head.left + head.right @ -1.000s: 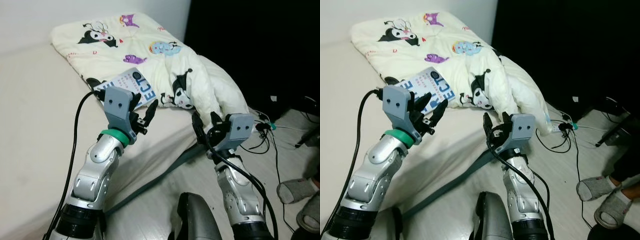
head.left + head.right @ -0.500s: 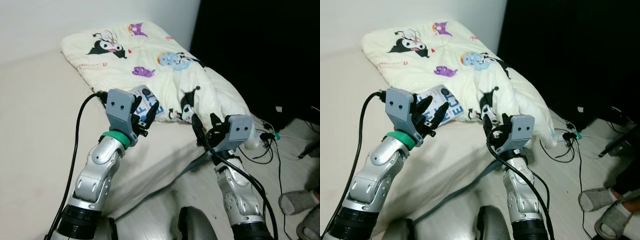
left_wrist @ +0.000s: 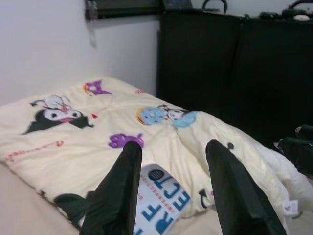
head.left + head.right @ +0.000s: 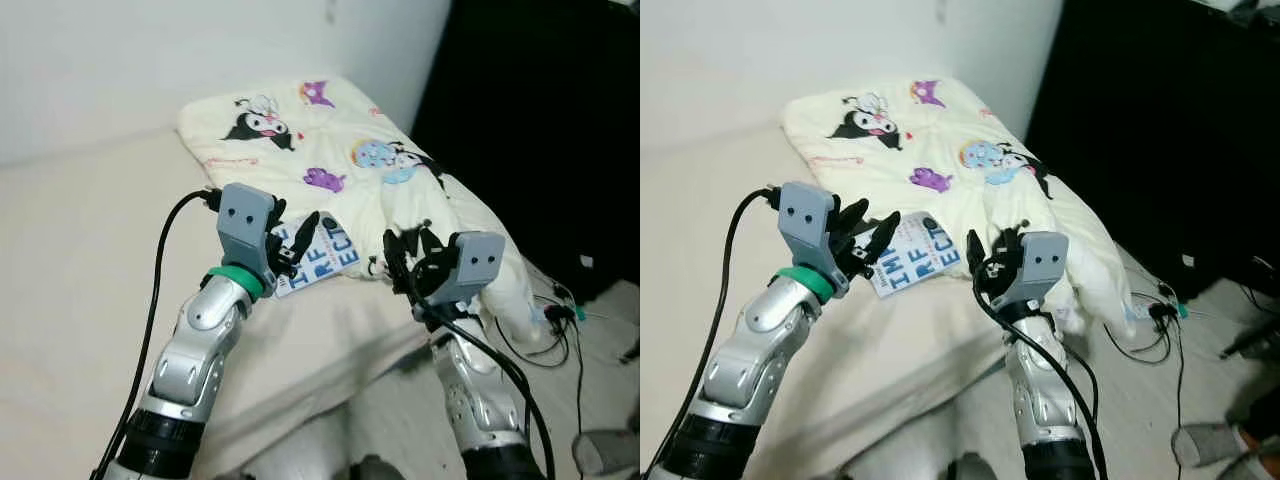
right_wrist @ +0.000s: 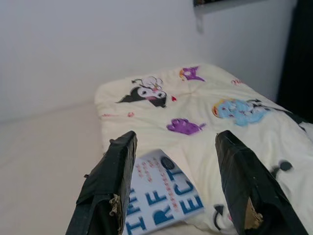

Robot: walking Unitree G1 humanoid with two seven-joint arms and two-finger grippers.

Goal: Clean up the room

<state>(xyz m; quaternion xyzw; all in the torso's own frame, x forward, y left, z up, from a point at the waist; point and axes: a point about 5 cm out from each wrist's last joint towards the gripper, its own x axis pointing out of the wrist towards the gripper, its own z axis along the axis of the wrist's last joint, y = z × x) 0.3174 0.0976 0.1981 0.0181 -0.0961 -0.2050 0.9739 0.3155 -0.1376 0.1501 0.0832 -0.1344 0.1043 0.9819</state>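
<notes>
Hovering spread-fingered over the bed (image 4: 80, 300): left tool (image 3: 171, 188) above book (image 4: 915, 262), right tool (image 5: 178, 191) near blanket (image 4: 300, 140).

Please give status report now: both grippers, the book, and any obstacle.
Left gripper open, empty, raised just short of book. Right gripper open, empty, beside it. Book lies on blanket edge, on bed. No obstacle seen.

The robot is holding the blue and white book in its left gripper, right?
No. The left gripper is open and empty, just in front of the book, which lies on the cartoon blanket. The left wrist view shows it.
</notes>
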